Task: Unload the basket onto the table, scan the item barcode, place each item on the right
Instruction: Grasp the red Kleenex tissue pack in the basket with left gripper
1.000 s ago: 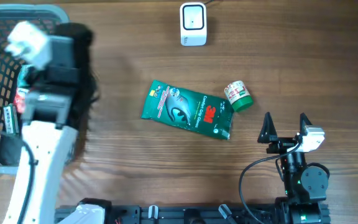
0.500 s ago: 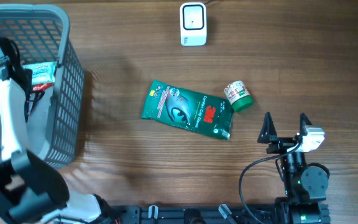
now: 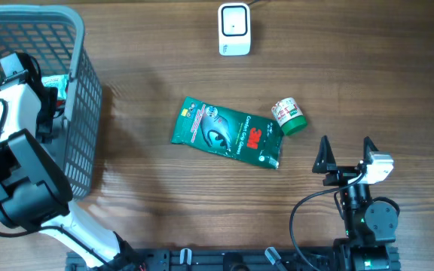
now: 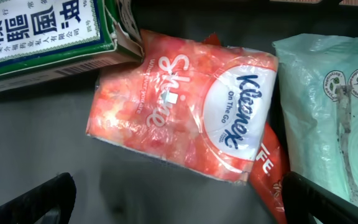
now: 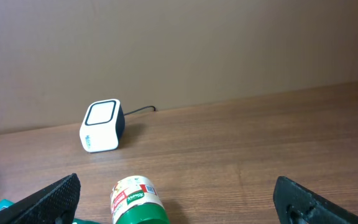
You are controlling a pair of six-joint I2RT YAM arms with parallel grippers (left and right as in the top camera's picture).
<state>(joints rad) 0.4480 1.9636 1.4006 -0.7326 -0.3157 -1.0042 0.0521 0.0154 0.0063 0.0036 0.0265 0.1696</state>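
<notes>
Since the left arm has dropped into the basket point(image 3: 81, 113), the left gripper point(image 4: 179, 205) now hangs released over the Kleenex pack point(image 4: 185, 118) lying inside, judged the next item to scan. The green packet point(image 3: 227, 133) and scanner point(image 3: 233, 29) sit mid-table. The right gripper point(image 3: 346, 154) remains released, empty.

1. Matt brown wood grain on the tabletop point(image 3: 149, 181), smooth, finely streaked.
2. Dull grey plastic lattice for the basket point(image 3: 81, 113).
3. Glossy white plastic on the scanner point(image 3: 233, 28).
4. Shiny green film on the pouch point(image 3: 227, 133), lightly wrinkled.
5. Small jar point(image 3: 288, 116): green plastic cap, probably a paper label.
6. Crinkled, glossy film around the Kleenex pack point(image 4: 185, 112).
7. Printed cardboard on the carton point(image 4: 42, 37), satin sheen.
8. Soft, matt film on the pale green wipes pack point(image 4: 328, 118).
</notes>
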